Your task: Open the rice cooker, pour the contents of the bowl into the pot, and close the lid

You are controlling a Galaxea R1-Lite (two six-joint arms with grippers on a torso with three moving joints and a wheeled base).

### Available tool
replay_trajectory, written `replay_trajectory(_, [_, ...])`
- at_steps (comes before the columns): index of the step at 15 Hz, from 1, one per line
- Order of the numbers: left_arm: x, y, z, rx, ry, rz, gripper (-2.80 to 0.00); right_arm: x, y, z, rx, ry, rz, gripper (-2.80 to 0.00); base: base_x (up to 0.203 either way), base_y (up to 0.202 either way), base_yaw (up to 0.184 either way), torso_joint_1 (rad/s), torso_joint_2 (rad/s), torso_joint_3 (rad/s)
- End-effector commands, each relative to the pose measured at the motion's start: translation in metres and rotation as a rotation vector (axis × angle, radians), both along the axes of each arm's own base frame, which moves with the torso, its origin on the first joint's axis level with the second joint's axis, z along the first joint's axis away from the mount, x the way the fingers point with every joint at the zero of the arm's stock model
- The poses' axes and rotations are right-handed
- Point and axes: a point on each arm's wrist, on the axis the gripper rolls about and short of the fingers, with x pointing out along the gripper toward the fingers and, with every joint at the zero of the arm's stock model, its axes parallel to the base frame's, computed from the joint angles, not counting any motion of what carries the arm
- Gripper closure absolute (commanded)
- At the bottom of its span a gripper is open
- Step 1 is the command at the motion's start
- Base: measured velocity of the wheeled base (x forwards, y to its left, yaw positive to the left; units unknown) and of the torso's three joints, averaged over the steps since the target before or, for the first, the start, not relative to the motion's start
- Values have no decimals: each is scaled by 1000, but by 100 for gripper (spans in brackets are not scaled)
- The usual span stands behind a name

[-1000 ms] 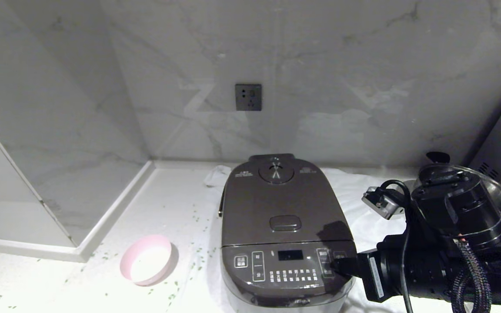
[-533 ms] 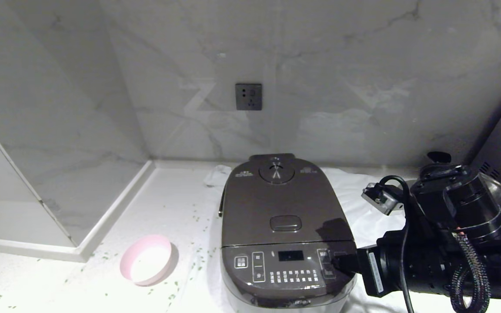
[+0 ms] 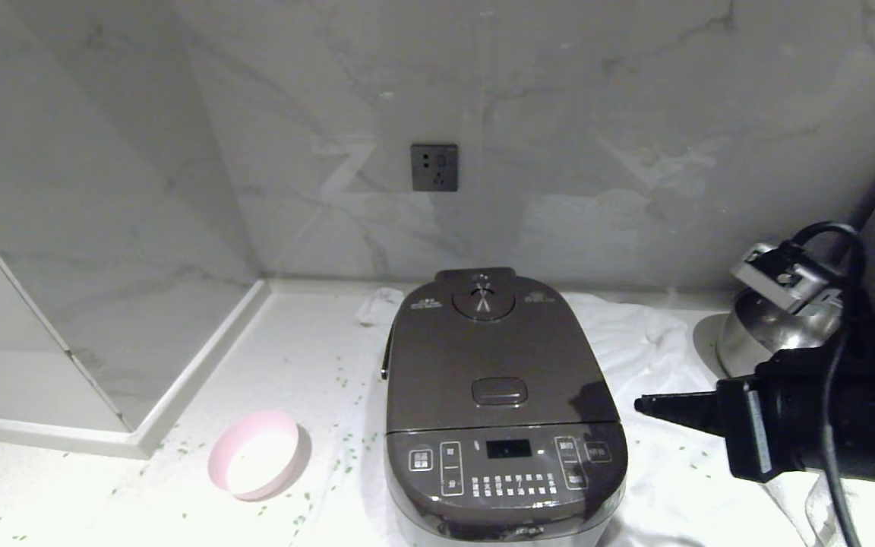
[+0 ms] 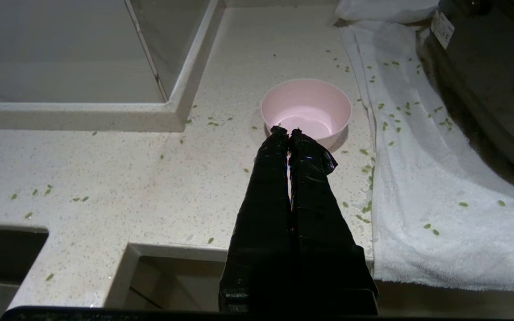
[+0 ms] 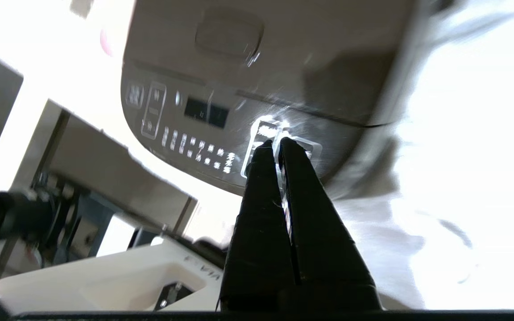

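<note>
The dark grey-brown rice cooker (image 3: 504, 463) stands mid-counter on a white towel, its lid (image 3: 483, 349) down, so the pot is hidden. Left of it sits the pale pink bowl (image 3: 255, 454), which looks empty inside. The contents show only as green grains (image 4: 386, 120) scattered over counter and towel. My right gripper (image 3: 639, 404) hovers shut, a short way right of the cooker's front panel (image 5: 203, 129), holding nothing. In the left wrist view my left gripper (image 4: 287, 130) is shut and empty, its tips over the near rim of the bowl (image 4: 306, 104).
A shiny steel pan (image 3: 772, 334) stands at the back right, behind my right arm. The white towel (image 3: 650, 349) spreads under and right of the cooker. A raised ledge with a glass panel (image 3: 141, 433) bounds the counter on the left. A wall socket (image 3: 434, 169) sits behind.
My right gripper has drawn back to the right, away from the cooker's front panel. The arm has swung aside and uncovered the steel pan. The cooker, bowl and left gripper stay put.
</note>
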Motion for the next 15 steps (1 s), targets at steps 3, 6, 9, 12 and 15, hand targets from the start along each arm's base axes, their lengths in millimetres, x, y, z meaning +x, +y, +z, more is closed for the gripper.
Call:
replay_trajectory(3, [-4,0,-1,0,-56,0,0,-53,-50,43,72,-244,-62,0,0,0,0,0,0,0])
replay_trajectory(6, [-5,0,-1,1,-70,1,0,-89,-82,52,73,-355,-167,0,0,0,0,0,0,0])
replay_trajectory(9, [-5,0,-1,1,-72,9,0,-120,-106,51,-79,-507,-325,0,0,0,0,0,0,0])
replay_trajectory(12, [-5,0,-1,1,-72,11,0,-146,-119,52,-194,-622,-479,0,0,0,0,0,0,0])
replay_trajectory(15, [-5,0,-1,0,-74,12,0,-177,-124,46,-189,-712,-582,0,0,0,0,0,0,0])
